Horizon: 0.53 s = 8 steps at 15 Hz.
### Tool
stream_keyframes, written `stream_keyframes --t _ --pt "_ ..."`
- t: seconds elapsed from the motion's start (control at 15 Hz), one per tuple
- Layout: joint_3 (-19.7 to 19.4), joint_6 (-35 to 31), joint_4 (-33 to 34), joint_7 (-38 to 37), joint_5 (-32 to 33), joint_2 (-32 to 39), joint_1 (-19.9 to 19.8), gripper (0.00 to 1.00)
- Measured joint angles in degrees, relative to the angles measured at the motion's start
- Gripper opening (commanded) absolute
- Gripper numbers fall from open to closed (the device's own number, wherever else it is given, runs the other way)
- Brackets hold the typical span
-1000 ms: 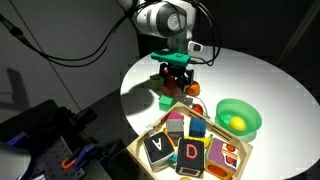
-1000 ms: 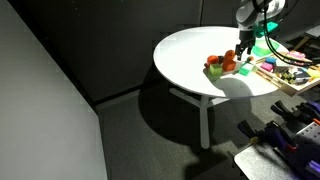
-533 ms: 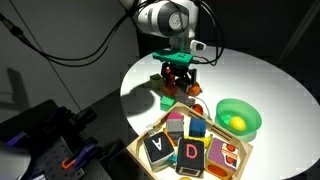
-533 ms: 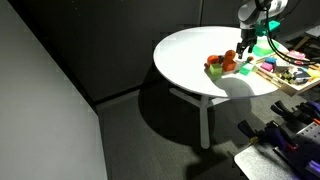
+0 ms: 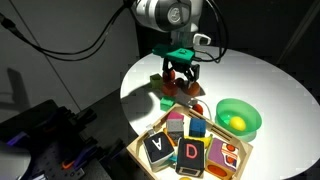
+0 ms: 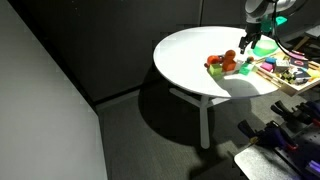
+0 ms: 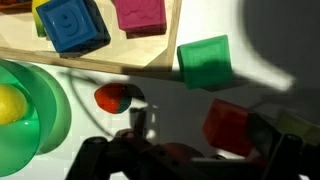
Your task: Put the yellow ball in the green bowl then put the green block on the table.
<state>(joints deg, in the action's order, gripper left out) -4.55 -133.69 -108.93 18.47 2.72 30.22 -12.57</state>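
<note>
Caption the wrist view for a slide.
Green block lies on the table beside the tray; yellow ball sits in the green bowl.

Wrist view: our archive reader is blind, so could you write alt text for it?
A green block lies on the white table beside a wooden tray of toy blocks. At left, the yellow ball sits in the green bowl; the dark gripper fills the bottom edge.

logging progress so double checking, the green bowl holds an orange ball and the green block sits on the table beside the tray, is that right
Not quite: the ball in the green bowl is the yellow ball, not an orange one, as an exterior view shows. The rest holds: in the wrist view the green block sits on the table beside the tray.
</note>
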Motion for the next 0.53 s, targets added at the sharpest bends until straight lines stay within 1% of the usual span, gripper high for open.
stream_keyframes --t 0.33,0.53 --pt "0.9 -1.7 -5.4 2.1 -3.3 -4.9 -1.1 1.0" --pt "0.9 -1.5 -8.6 2.3 -3.6 -8.1 -1.2 1.0"
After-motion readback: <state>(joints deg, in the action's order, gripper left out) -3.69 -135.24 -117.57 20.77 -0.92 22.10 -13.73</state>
